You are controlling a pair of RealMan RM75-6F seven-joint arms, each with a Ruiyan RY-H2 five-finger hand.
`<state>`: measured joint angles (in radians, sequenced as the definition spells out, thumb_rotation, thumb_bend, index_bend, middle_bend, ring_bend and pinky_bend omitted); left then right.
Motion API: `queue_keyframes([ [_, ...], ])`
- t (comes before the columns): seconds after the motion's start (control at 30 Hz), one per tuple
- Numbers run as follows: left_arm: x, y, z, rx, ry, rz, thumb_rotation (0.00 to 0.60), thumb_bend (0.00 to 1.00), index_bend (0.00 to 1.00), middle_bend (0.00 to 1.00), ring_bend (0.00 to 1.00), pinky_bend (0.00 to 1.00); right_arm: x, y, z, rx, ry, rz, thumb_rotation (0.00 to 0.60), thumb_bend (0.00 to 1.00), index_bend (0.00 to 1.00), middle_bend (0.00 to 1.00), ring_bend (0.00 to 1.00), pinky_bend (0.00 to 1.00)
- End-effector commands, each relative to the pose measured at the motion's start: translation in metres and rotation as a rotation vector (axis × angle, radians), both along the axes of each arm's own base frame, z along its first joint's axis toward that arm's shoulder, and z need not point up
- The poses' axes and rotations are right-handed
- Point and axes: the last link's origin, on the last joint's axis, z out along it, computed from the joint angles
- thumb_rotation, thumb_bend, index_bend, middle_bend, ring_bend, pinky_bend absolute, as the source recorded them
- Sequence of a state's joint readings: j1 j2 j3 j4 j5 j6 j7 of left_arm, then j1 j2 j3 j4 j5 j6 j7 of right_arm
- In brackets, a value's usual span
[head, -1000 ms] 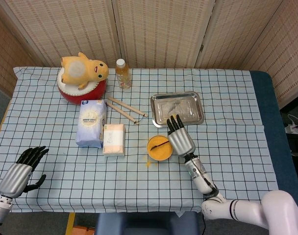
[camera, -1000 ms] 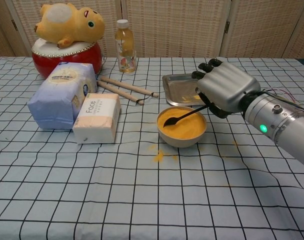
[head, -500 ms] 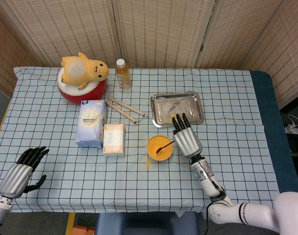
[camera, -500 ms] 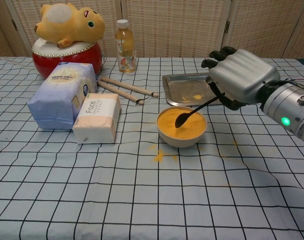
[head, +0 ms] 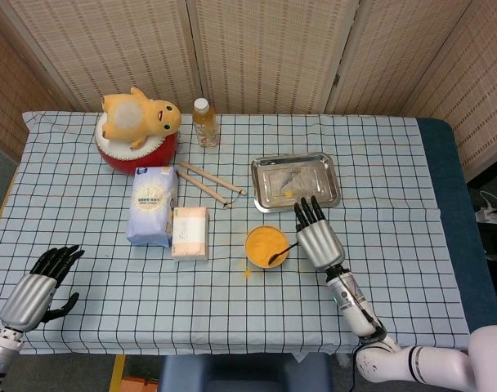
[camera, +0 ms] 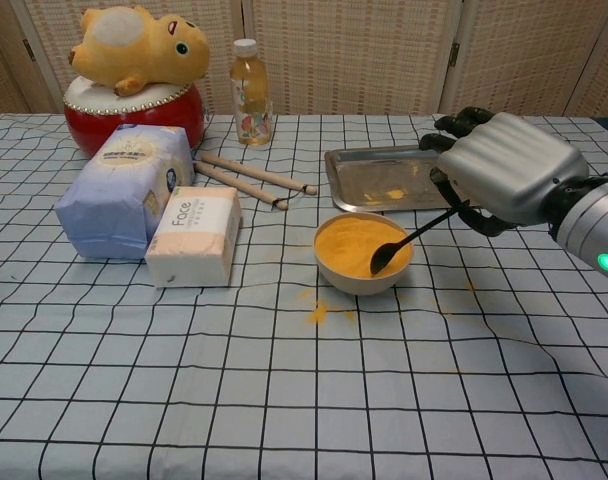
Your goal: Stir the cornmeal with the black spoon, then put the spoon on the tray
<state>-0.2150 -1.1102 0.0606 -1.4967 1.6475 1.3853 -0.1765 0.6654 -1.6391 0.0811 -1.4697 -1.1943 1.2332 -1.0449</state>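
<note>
From the head view, the right hand [head: 316, 234] sits just right of the bowl [head: 266, 247] of yellow cornmeal, pinching the handle of the black spoon [head: 280, 252], whose scoop end lies in the bowl near its right rim. The metal tray [head: 295, 180] lies just behind the bowl and hand, with a small yellow speck on it. A dab of spilled cornmeal [head: 248, 273] marks the checked cloth [head: 396, 180] at the bowl's front left. Well to the left, the left hand [head: 38, 285] hovers near the table's front corner with fingers spread, holding nothing. Left of the bowl stand a tissue pack [head: 190, 233] and a flour bag [head: 154, 206]; behind them lie two wooden sticks [head: 209, 182], a red drum [head: 137, 150] topped by a yellow plush toy [head: 138, 115], and a small bottle [head: 204, 122]. From the chest view, the right hand [camera: 504, 170] is above and right of the bowl [camera: 364, 253], the spoon [camera: 412, 238] slanting down from its fingers into the cornmeal at the right side. The tray [camera: 384, 178] lies behind the bowl, partly hidden by the hand. Spilled powder [camera: 319, 311] lies just in front of the bowl. The tissue pack [camera: 195, 236] and flour bag [camera: 125, 189] touch, side by side, at left; the left hand is out of this view.
</note>
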Motion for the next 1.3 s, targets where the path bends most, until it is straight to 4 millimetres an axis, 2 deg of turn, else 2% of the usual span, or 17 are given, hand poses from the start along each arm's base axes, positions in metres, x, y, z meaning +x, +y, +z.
queue_keyframes([
  [0.03,0.0,0.0,0.001,0.002,-0.002,0.001,0.6,0.42,0.0,0.01,0.0,0.06,0.001,-0.004,-0.005,0.002,0.003,-0.01,0.6,0.4,0.82,0.11,0.0,0.08],
  [0.57,-0.003,0.002,0.006,0.005,-0.021,0.006,0.6,0.42,0.0,0.01,0.0,0.06,0.022,-0.024,-0.03,-0.042,0.013,-0.018,0.6,0.4,0.82,0.11,0.0,0.08],
  [0.77,-0.003,0.001,0.007,0.006,-0.021,0.002,0.6,0.42,0.0,0.01,0.0,0.06,0.021,-0.02,-0.026,-0.038,-0.019,-0.01,0.6,0.4,0.82,0.11,0.0,0.08],
  [0.9,-0.002,0.0,0.005,0.006,-0.014,-0.004,0.6,0.42,0.0,0.01,0.0,0.06,0.011,-0.009,-0.01,-0.038,-0.035,0.002,0.6,0.4,0.83,0.11,0.0,0.08],
  [1.1,0.0,-0.001,0.002,0.003,-0.005,-0.007,0.6,0.42,0.0,0.01,0.0,0.06,0.002,0.001,0.003,-0.03,-0.021,-0.003,0.6,0.4,0.83,0.11,0.0,0.08],
  [1.3,0.0,-0.002,0.001,0.0,-0.001,-0.009,0.6,0.42,0.0,0.01,0.0,0.06,-0.005,0.001,0.002,-0.017,0.012,-0.027,0.6,0.4,0.83,0.11,0.0,0.08],
])
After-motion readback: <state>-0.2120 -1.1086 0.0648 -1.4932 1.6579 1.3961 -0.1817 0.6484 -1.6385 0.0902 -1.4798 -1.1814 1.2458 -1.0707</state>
